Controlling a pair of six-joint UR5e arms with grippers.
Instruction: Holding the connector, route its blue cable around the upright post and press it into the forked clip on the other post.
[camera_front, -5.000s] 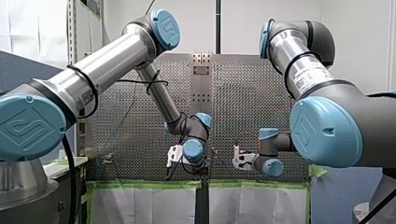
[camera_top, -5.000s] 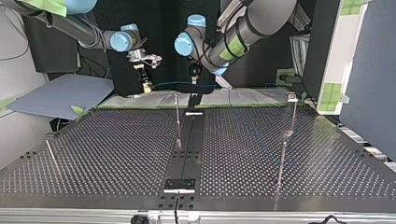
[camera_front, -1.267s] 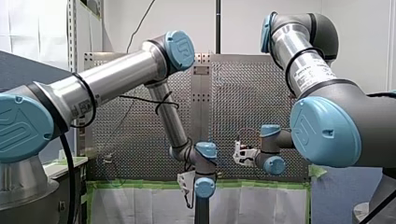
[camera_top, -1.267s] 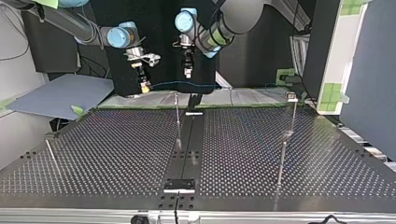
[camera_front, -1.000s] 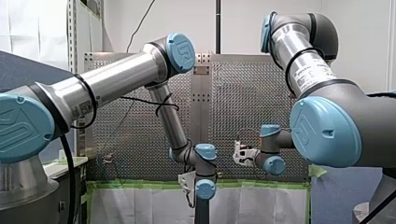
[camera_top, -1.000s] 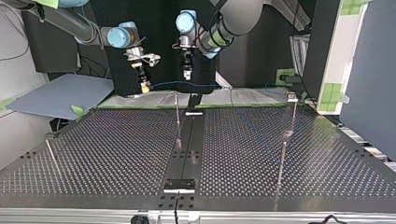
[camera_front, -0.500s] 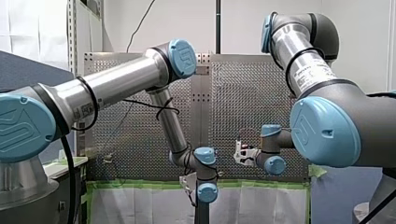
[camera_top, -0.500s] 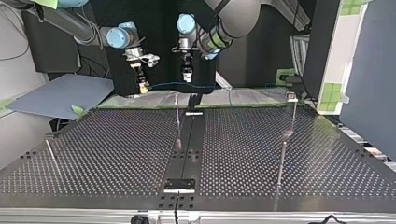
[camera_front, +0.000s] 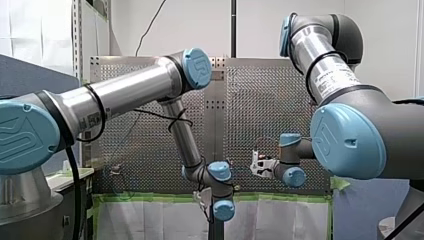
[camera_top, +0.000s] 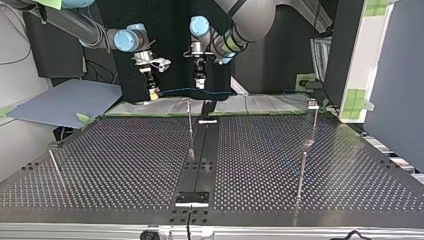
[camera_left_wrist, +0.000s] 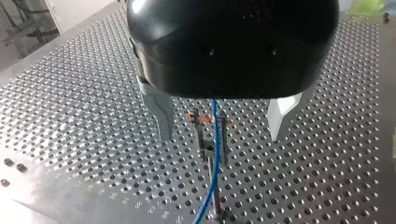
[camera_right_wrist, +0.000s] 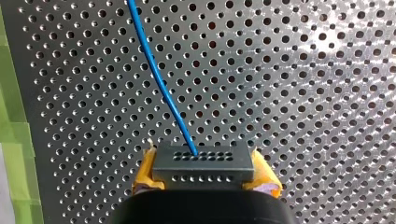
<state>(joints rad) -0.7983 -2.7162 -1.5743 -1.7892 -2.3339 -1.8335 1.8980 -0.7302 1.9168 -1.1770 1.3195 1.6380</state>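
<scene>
Standing by the bench here. The robot's right gripper (camera_right_wrist: 204, 178) has its yellow pads (camera_right_wrist: 145, 173) clamped on either side of the dark grey connector (camera_right_wrist: 203, 162). It holds it above the perforated table (camera_right_wrist: 303, 93), with green tape (camera_right_wrist: 11, 140) showing off to one side. The blue cable (camera_right_wrist: 154, 60) comes out of the connector's face. In the top view it runs roughly level across to the clip post (camera_top: 190, 127), the one with the forked clip (camera_left_wrist: 201, 140) on top.

The left gripper (camera_left_wrist: 219, 135) is black, with metal fingers (camera_left_wrist: 161, 114) spread wide and nothing in them. It hovers right over that clip, one finger on each side. From its wrist view the cable lines up between the fork's two prongs. I honestly can't tell if it's seated in the slot or just lying across the top.

There are other thin posts (camera_top: 302, 175) on the table too. I can't make out which one the cable should go round, or whether it does.

My read: this is the press-into-the-clip step. I'd guess the next move is the left gripper pushing the cable down at the fork while the right one keeps the line taut. The cable needs to stay centred on the slot, or it'll probably slide off a prong.
</scene>
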